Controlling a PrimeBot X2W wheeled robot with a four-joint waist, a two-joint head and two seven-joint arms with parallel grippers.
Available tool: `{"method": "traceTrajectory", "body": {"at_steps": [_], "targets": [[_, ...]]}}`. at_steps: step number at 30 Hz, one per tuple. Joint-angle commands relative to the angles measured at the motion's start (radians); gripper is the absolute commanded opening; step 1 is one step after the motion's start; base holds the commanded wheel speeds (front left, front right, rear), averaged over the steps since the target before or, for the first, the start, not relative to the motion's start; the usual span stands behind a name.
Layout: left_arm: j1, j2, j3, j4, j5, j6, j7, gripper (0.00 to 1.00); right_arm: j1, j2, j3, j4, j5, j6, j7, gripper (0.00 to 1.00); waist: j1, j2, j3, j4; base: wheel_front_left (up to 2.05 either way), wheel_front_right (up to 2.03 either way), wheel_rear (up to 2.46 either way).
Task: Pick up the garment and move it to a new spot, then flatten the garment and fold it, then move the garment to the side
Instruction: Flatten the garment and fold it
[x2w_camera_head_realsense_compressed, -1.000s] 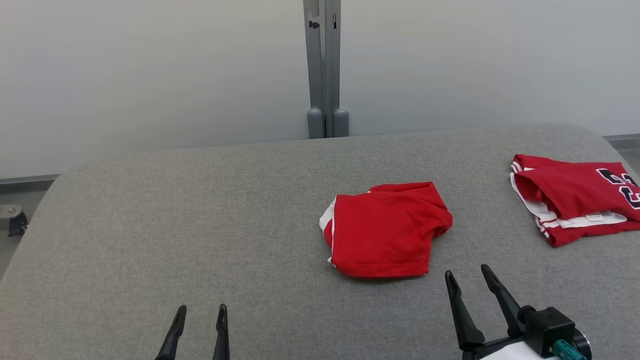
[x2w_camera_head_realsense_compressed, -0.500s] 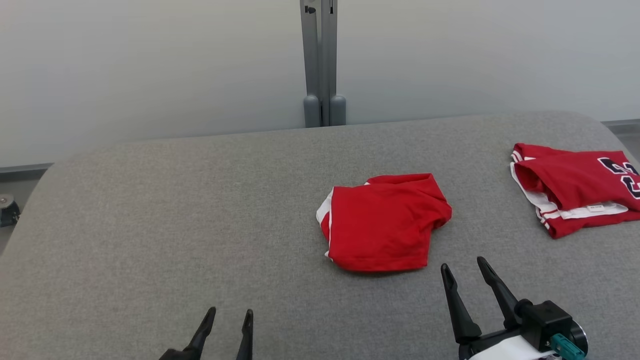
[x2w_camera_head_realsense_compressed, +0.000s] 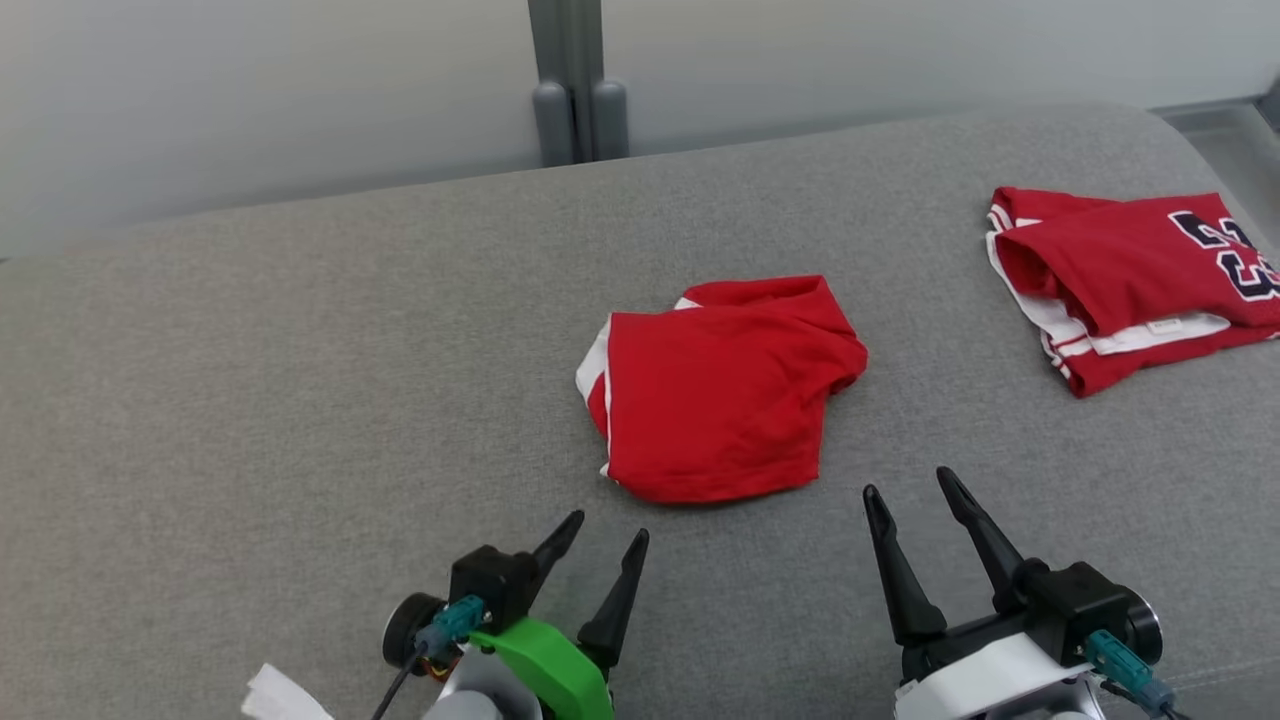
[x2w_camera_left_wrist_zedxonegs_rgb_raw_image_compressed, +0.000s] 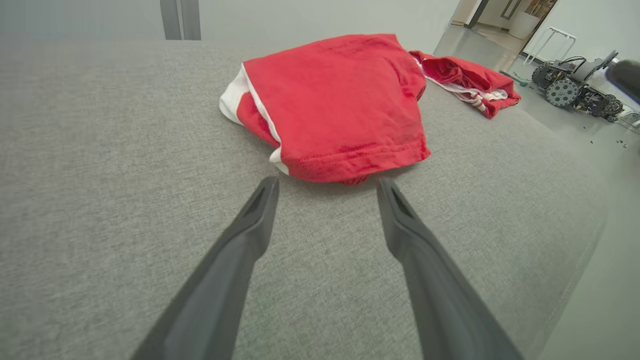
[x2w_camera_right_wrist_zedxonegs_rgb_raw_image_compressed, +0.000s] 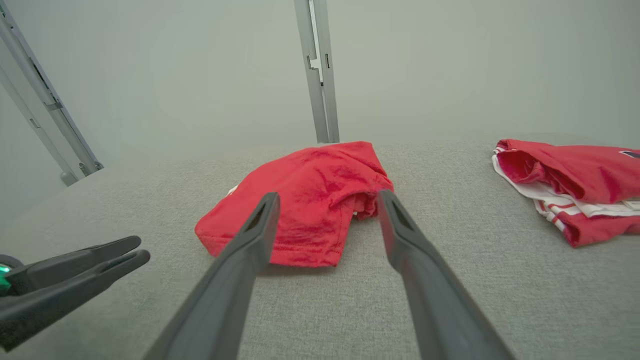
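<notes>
garment (x2w_camera_head_realsense_compressed: 720, 400): red, white side stripe | jersey (x2w_camera_head_realsense_compressed: 1130, 265): red (dark numerals) | table (x2w_camera_head_realsense_compressed: 250, 400): grey

Garment (x2w_camera_head_realsense_compressed: 720, 400): red matt cloth (stitched hem); table (x2w_camera_head_realsense_compressed: 250, 400): grey rough woven fabric.

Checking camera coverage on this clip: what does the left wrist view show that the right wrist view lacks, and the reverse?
Left wrist view: the floor past the table's edge, with a wheeled machine on it. Right wrist view: the left end effector and a slanted frame at its left. Both: the folded red garment, the second jersey, the grey table and the upright post.
</notes>
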Motion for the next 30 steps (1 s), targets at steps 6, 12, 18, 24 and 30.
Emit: {"method": "traceTrajectory", "body": {"at_steps": [6, 12, 18, 24, 30], "targets": [[-0.14, 0.033, -0.054, 0.115, -0.103, 0.0, 0.0, 1.0, -0.054, -0.002, 0.007, -0.011, 0.0, 0.0, 0.001, 1.0, 0.0, -0.0001, 0.099, -0.092, 0.0, 0.0, 0.0], [-0.201, 0.036, -0.091, 0.143, -0.177, 0.0, 0.0, 1.0, -0.061, -0.002, 0.004, -0.015, -0.005, 0.0, 0.001, 1.0, 0.0, -0.0001, 0.121, -0.109, 0.0, 0.0, 0.0], [-0.23, 0.032, -0.106, 0.17, -0.286, 0.0, 0.0, 1.0, -0.078, -0.002, 0.012, -0.012, -0.008, 0.0, 0.001, 1.0, 0.0, -0.0001, 0.132, -0.115, 0.0, 0.0, 0.0], [-0.233, 0.036, -0.119, 0.084, -0.382, 0.0, 0.0, 0.0, -0.07, -0.002, -0.006, -0.016, -0.018, 0.0, 0.0, 1.0, 0.0, -0.0001, 0.125, -0.084, 0.0, 0.0, 0.0], [-0.195, 0.075, -0.132, -0.076, -0.591, 0.0, 0.0, 0.0, -0.053, -0.002, -0.011, -0.006, -0.011, 0.0, 0.001, 1.0, 0.0, -0.0001, 0.085, -0.033, 0.0, 0.0, 0.0]]}}
